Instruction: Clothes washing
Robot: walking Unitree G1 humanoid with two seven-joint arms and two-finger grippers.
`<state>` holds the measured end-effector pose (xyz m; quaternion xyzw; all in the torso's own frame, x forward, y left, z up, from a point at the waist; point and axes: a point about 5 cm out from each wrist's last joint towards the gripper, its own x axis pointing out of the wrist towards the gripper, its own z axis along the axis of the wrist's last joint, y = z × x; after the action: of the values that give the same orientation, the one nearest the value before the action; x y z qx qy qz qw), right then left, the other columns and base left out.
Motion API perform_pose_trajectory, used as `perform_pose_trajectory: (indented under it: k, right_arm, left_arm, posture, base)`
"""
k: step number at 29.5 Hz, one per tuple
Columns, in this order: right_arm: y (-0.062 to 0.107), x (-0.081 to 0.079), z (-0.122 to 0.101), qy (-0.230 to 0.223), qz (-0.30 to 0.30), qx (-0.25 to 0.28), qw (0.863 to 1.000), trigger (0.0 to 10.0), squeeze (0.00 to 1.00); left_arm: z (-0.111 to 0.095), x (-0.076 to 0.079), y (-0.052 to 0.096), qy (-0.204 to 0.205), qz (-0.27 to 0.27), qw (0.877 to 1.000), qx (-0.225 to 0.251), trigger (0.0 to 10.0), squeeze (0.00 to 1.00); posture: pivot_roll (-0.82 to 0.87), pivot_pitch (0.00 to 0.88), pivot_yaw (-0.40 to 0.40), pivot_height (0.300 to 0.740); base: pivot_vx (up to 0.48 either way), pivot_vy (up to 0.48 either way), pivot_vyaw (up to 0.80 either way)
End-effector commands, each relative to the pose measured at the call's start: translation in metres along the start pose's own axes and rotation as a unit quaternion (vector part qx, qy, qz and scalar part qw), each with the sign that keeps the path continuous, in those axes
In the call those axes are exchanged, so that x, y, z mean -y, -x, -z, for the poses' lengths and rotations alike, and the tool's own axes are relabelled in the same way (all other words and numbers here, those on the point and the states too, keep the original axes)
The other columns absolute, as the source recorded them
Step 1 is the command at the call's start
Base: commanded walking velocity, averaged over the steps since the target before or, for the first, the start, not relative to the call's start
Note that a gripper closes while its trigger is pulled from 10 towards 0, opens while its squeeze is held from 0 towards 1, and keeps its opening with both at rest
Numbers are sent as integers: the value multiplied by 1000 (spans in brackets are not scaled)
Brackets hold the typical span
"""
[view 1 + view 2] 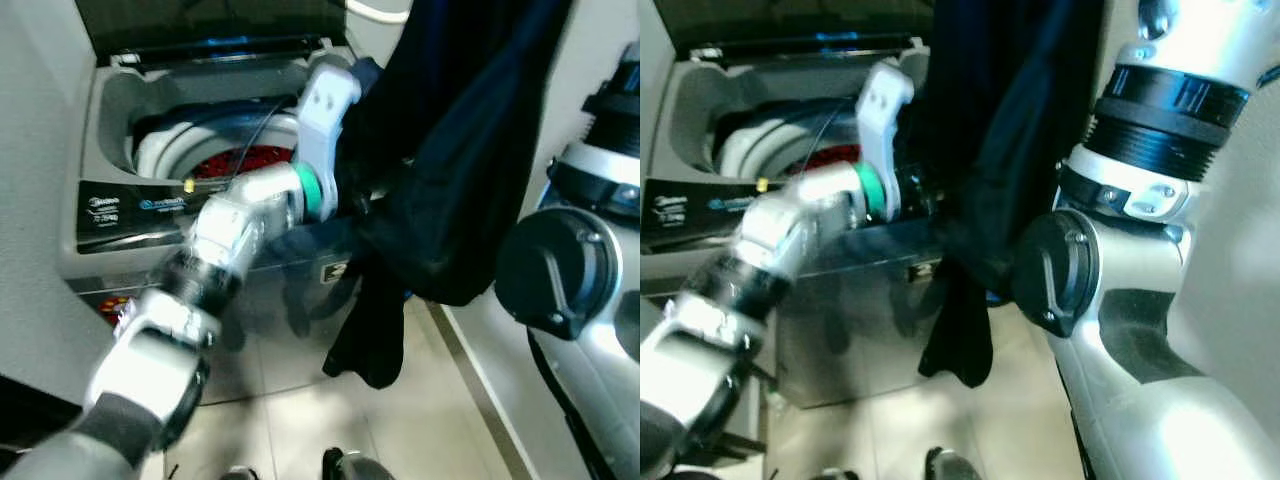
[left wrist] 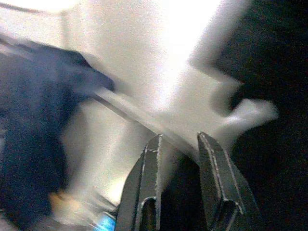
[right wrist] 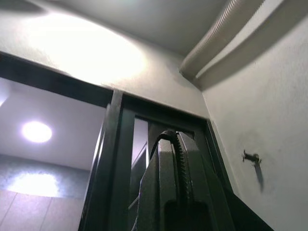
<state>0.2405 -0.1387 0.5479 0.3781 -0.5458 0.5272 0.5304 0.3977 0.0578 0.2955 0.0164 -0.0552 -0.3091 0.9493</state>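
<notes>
Motion blur smears the left arm (image 1: 215, 270) in both head views, where the dark garment (image 1: 470, 150) swallows detail and highlights glare on the silver shells. The left wrist view is heavily blurred and grainy, with a patch of bright glare between large dark areas. Sharpest is the right wrist view, lit by a round ceiling lamp (image 3: 36, 131) and a bright wash on the wall above.

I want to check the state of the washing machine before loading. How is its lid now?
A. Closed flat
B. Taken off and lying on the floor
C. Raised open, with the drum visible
C: the dark lid stands raised behind the washing machine, and the round drum shows below it.
</notes>
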Motion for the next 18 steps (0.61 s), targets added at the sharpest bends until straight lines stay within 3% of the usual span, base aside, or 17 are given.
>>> perform_pose_trajectory:
  k: [1, 4, 5, 7, 9, 15, 17, 18]
  right_arm:
    - [-7, -12, -9, 3, -28, 16, 999, 10000, 0]
    - [0, -7, -12, -1, -13, 17, 1000, 10000, 0]
    - [0, -7, -12, -1, -13, 17, 1000, 10000, 0]
    - [9, -1, -10, -7, 8, 12, 1000, 10000, 0]
    - [15, 5, -7, -11, 24, 7, 1000, 10000, 0]
    - [28, 18, 3, -12, 67, -7, 998, 10000, 0]
    - [42, 38, 27, -15, 105, -49, 993, 10000, 0]
    - [42, 38, 27, -15, 105, -49, 993, 10000, 0]
  left_arm:
    - [-11, -29, 5, -13, -86, 996, 22, 10000, 0]
    - [-42, -55, 13, -61, -148, 985, 66, 10000, 0]
    - [-42, -55, 13, -61, -148, 985, 66, 10000, 0]
    - [-60, -71, 23, -110, -199, 970, 86, 10000, 0]
    - [-68, -79, 29, -128, -218, 963, 97, 10000, 0]
    - [-77, -89, 36, -135, -225, 958, 117, 10000, 0]
    - [-72, -73, 55, -92, -84, 979, 158, 10000, 0]
    - [-72, -73, 55, -92, -84, 979, 158, 10000, 0]
  posture:
    - [49, 70, 17, 740]
    - [59, 81, 16, 740]
    - [59, 81, 16, 740]
    - [64, 89, 16, 740]
    - [64, 90, 17, 740]
    - [67, 97, 16, 740]
    - [80, 114, -9, 740]
    - [80, 114, -9, 740]
  base:
    - [0, 0, 0]
    - [0, 0, 0]
    - [0, 0, 0]
    - [0, 0, 0]
    - [0, 0, 0]
    - [0, 0, 0]
    - [0, 0, 0]
    - [0, 0, 0]
